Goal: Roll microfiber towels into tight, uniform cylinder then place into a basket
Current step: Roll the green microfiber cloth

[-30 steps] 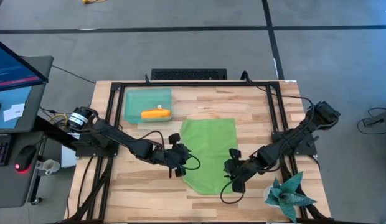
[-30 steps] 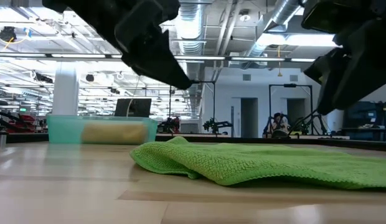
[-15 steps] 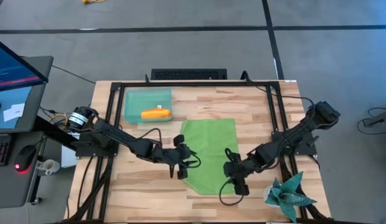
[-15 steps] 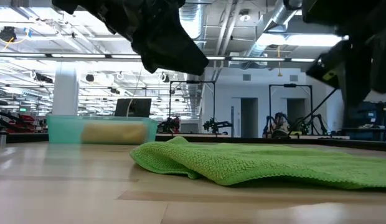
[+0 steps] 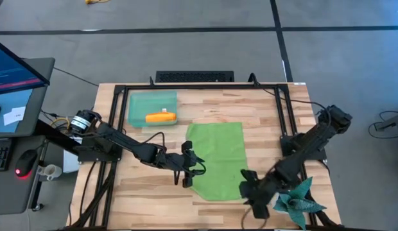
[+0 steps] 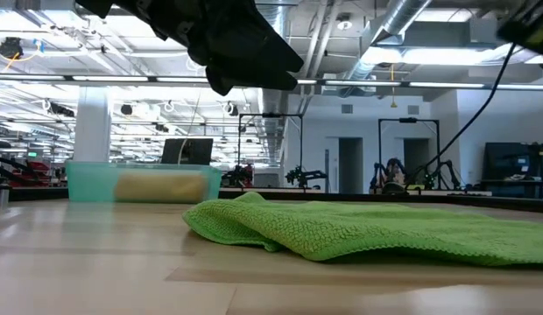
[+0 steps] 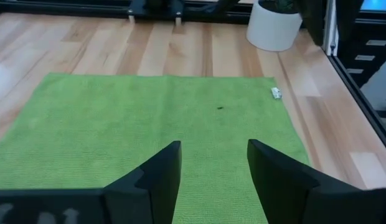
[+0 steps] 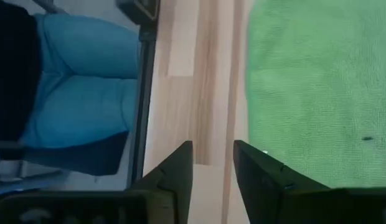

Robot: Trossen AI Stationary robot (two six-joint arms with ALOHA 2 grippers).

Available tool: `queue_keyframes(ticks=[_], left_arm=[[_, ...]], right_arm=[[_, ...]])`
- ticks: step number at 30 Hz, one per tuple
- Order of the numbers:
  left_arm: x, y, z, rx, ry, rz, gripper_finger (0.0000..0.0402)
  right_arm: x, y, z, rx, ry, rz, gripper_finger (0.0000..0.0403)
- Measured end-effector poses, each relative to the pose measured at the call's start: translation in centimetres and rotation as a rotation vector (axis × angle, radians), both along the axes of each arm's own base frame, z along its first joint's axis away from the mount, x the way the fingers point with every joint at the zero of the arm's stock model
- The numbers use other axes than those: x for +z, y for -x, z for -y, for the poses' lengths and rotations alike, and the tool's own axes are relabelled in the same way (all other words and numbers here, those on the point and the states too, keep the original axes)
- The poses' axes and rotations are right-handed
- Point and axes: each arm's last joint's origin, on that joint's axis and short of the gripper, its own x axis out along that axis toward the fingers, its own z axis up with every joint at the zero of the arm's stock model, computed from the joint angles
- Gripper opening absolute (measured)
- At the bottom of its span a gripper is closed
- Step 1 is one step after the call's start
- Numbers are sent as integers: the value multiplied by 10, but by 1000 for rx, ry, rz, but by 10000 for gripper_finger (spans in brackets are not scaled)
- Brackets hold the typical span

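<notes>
The lime green towel lies spread on the table's middle, with a rumpled hump at one near corner. The orange towel lies rolled inside the teal basket at the far left. My left gripper hovers open at the green towel's left edge, its fingers above the cloth. My right gripper hangs open over bare wood beside the towel's near right corner. In the low view only the left arm shows well.
A spiky teal star-shaped object sits at the near right corner, close to my right arm. A white pot stands beyond the towel. A person's blue trouser legs show past the table's edge. Bare wood lies along the near left.
My right gripper has lifted and swung away from the towel's right edge toward the table's near right corner, leaving the low view. My left gripper has tipped its fingers upward, away from the cloth, staying at the left edge. The green towel lies as before.
</notes>
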Motion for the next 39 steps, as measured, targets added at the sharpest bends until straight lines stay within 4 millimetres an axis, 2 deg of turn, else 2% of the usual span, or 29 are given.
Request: queue_keyframes(ticks=[6,14,20,26,32,39], left_arm=[[0,0,0,0,-1,-3,177],[0,0,0,0,-2,-4,177],[-1,0,0,11,-9,-6,177],[-1,1,-1,11,-12,-14,177],[-1,1,-1,11,-12,-13,177],[-1,1,-1,12,-13,-13,177]], right_arm=[[-11,28,-16,42,132,51,126],[-12,38,-22,-24,160,82,119],[-27,32,-24,-37,224,74,119],[-53,18,-22,-61,291,2,119],[-77,12,-24,-51,331,-79,122],[-95,11,-26,-41,364,-124,173]])
